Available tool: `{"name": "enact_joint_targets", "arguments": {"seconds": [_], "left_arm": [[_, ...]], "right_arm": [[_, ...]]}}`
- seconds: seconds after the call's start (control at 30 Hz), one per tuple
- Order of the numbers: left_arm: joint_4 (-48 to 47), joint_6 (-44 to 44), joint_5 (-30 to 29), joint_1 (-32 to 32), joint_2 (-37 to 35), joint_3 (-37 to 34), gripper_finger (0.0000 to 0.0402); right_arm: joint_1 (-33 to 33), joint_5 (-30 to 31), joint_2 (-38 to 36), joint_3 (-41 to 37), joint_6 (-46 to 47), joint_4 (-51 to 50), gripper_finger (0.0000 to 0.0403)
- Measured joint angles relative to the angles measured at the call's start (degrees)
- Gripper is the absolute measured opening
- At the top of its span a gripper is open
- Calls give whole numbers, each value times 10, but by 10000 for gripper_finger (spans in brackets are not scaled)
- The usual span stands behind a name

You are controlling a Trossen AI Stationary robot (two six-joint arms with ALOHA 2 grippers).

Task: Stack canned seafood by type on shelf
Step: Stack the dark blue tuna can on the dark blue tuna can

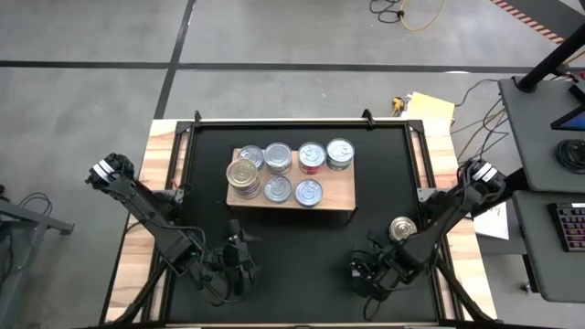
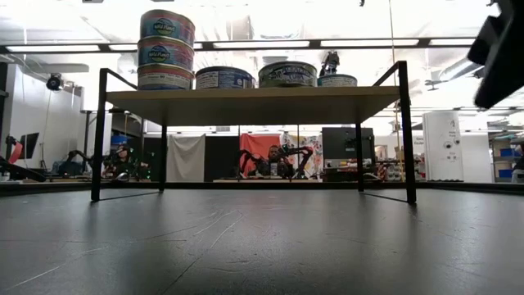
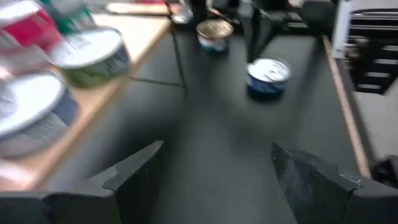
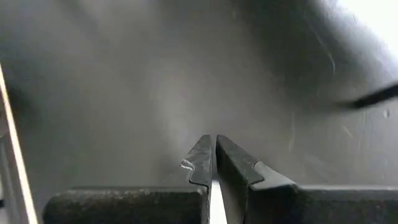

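Observation:
The light-wood shelf [image 1: 340,196] stands on black legs at the middle of the black mat, toward its far side. Several tins of canned seafood [image 1: 292,169] rest on it. In the low view one pile at its left end is three tins high [image 2: 166,49]. A gold-lidded tin [image 1: 402,228] stands on the mat by my right arm. The left wrist view shows it [image 3: 214,31] beside a silver-lidded blue tin [image 3: 268,74]. My left gripper [image 1: 239,263] [image 3: 217,155] is open above the mat, near the shelf's near left corner. My right gripper [image 1: 366,274] [image 4: 214,140] is shut over bare mat.
The black mat [image 1: 302,247] is bare between the two grippers and the table's near edge. Wooden table strips [image 1: 155,183] border it left and right. A yellow pad [image 1: 431,108] lies beyond the far right corner. The shelf's black legs [image 2: 407,131] stand on the mat.

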Motion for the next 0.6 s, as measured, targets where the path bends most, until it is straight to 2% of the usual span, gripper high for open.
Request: {"name": "enact_joint_targets", "arguments": {"seconds": [0.17,0.3,0.47,0.6], "left_arm": [[-1,-51,57,-1,8,0,272],[-1,-78,69,-1,27,0,272],[2,-97,72,0,53,0,272],[21,-96,72,0,73,0,272]], "right_arm": [[24,-50,-24,0,56,-50,12],[53,-89,-28,0,138,-101,12],[96,-184,-27,0,269,-179,12],[126,-194,-27,-13,333,-191,12]]}}
